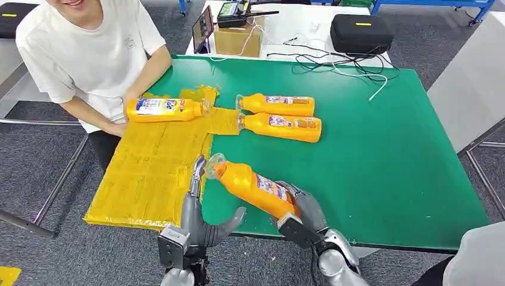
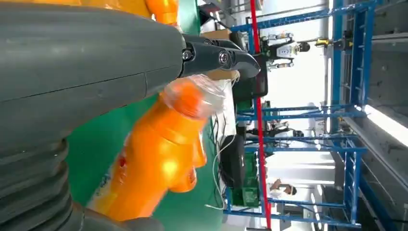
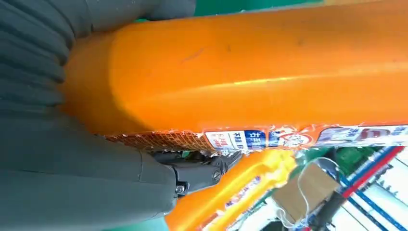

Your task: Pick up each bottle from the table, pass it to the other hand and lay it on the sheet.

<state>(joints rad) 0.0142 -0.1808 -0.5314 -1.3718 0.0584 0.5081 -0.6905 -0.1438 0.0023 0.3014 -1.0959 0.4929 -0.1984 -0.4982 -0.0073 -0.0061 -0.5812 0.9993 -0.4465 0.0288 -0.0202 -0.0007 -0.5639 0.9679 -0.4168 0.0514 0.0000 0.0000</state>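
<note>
My right hand (image 1: 301, 208) grips an orange bottle (image 1: 253, 186) by its base, held tilted above the table's near edge with its clear cap toward my left hand (image 1: 202, 217). The left hand is open, fingers up beside the cap, thumb under the bottle's neck, not closed on it. In the left wrist view the bottle (image 2: 159, 159) lies just past the fingers (image 2: 216, 55). The right wrist view shows the bottle (image 3: 250, 72) pressed against the palm. A yellow sheet (image 1: 149, 173) covers the table's left part. Two more orange bottles (image 1: 277, 105) (image 1: 281, 126) lie on the green table (image 1: 381, 155).
A person at the far left holds another orange bottle (image 1: 164, 109) lying on the sheet's far end with both hands. Behind the green table stand a cardboard box (image 1: 238, 39), a black case (image 1: 360, 33) and loose cables (image 1: 333, 62).
</note>
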